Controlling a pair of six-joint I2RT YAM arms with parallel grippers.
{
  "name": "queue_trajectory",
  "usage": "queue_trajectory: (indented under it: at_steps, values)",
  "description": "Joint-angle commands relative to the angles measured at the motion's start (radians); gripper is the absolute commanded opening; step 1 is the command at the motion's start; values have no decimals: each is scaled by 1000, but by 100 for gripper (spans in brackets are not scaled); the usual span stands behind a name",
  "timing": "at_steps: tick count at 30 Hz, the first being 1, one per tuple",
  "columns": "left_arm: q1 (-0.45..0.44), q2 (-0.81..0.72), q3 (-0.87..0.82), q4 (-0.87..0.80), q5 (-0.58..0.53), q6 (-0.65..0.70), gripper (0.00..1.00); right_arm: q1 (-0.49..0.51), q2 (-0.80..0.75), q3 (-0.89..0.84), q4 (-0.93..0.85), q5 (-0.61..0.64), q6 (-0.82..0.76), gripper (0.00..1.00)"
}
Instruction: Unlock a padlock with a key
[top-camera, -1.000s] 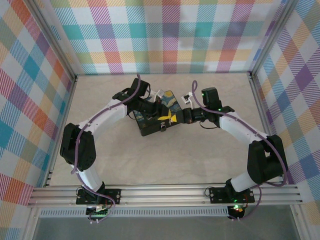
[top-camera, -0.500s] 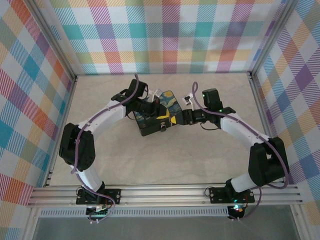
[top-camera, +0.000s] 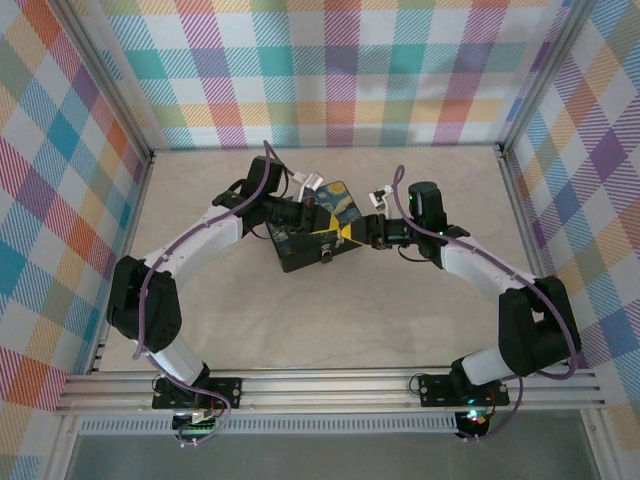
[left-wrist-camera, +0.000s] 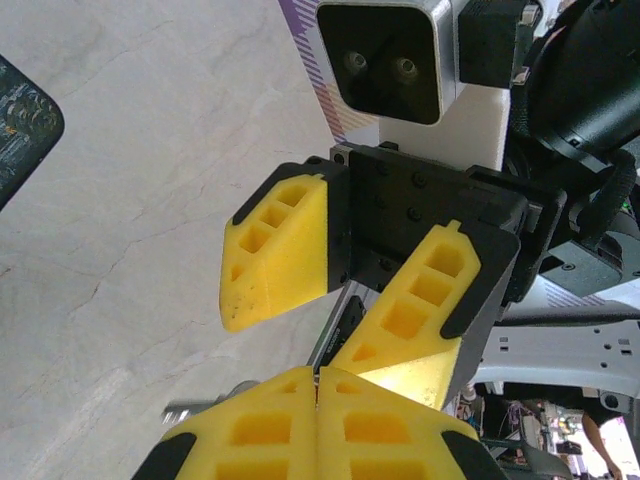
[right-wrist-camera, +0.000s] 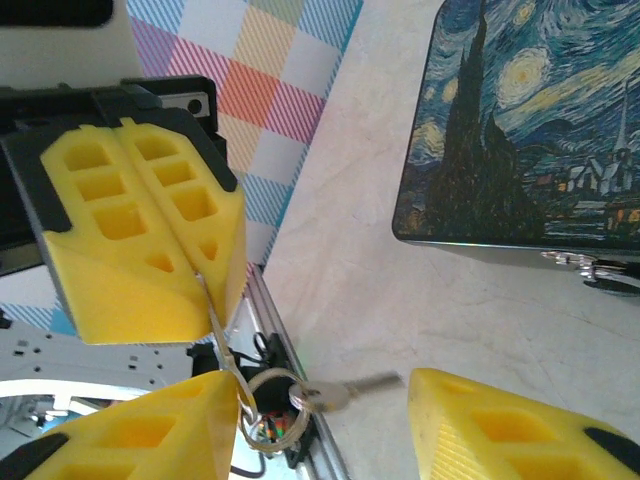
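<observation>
bright checked walls stand round the pale worktop. near its middle, a bit toward the far edge, sits the starry-night tin. the tiny silver padlock hangs on the tin's near side. the left gripper is squeezed tight on the thin key ring. the key dangles between the spread fingers of the right gripper, which holds nothing.
</observation>
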Motion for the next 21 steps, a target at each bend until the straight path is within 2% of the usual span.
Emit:
queue_trajectory:
  at_steps: [1, 9, 21]
  values:
    - [8, -32, -11, 18, 58, 54, 0, -7, -42, -19, 106, 11, 75, 48]
    - [10, -49, -19, 14, 72, 74, 0, -13, -73, -67, 194, -10, 128, 47]
    - [12, -49, -13, 25, 88, 75, 0, 0, -54, -122, 393, -85, 250, 39]
